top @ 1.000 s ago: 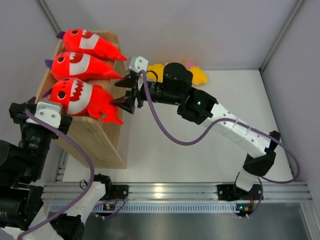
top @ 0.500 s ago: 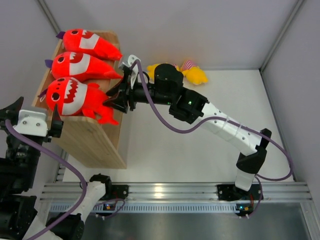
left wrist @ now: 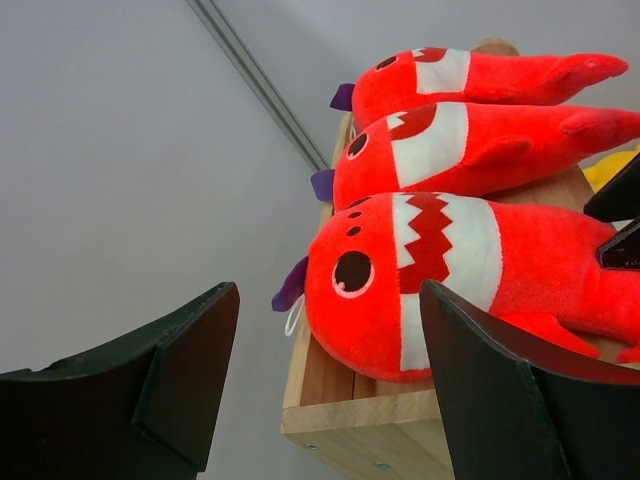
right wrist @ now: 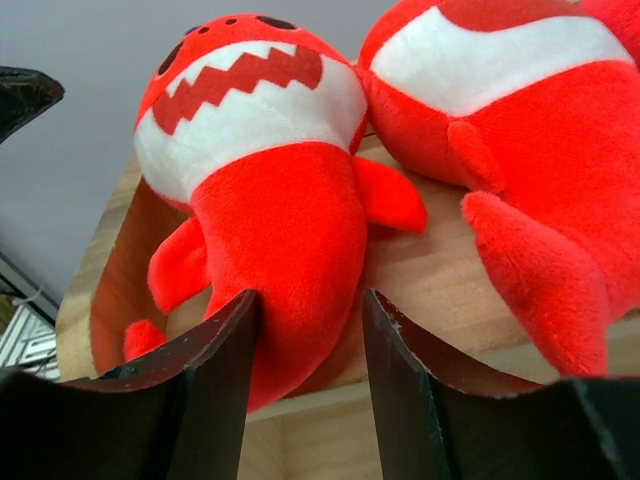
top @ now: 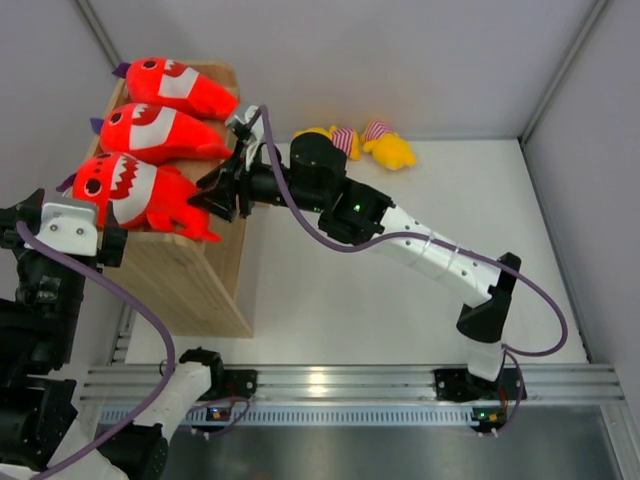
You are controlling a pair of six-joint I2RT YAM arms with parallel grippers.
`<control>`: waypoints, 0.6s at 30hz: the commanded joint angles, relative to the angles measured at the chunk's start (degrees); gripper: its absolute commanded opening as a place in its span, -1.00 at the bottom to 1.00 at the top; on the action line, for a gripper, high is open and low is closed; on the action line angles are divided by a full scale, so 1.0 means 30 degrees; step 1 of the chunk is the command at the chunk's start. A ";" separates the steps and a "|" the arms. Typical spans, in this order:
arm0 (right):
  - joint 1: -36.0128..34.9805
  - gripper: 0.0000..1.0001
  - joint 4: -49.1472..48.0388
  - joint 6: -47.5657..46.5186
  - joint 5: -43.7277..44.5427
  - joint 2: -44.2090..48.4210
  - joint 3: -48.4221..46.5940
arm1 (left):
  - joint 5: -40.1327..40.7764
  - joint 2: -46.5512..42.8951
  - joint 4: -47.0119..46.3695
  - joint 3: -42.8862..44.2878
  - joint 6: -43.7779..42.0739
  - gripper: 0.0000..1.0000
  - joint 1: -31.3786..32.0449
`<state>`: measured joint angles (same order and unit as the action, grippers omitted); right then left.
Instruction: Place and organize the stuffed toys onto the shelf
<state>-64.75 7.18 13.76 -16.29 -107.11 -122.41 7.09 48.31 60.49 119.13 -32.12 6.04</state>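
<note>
Now | right arm: stretched far out to the left, wrist level with the shelf [top: 200,280] top | right gripper [right wrist: 305,310]: narrowed onto the tail of the near shark [top: 135,192], which lies on the shelf | left arm: raised beside the shelf | left gripper [left wrist: 330,290]: wide, holding nothing

Your right gripper [top: 215,195] has reached the shelf [top: 190,270] and closed round the tail of the front shark [top: 130,190], pushing it along the shelf, while your left gripper [left wrist: 328,290] stayed beside it.
</note>
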 commanded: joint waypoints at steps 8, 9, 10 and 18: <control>-0.0301 0.53 -0.0402 -0.2385 0.2032 0.2652 0.0344 | 0.0126 -0.0459 -0.0622 -0.0745 0.0276 0.77 -0.0022; -0.0272 0.62 -0.0314 -0.2592 0.2178 0.2830 0.0460 | 0.0271 -0.0489 -0.0593 -0.0804 0.0248 0.81 -0.0080; -0.0301 0.66 -0.0168 -0.2971 0.2266 0.3064 0.0519 | 0.0360 -0.0577 -0.0622 -0.0833 0.0247 0.82 -0.0110; 0.0050 0.99 0.0945 -0.4440 0.3348 0.5554 0.1601 | 0.3607 -0.1133 -0.1441 -0.0804 0.0775 0.97 -0.0724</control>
<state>-64.79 9.54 3.27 -8.69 -95.42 -118.89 11.49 45.84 60.10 116.71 -31.16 4.99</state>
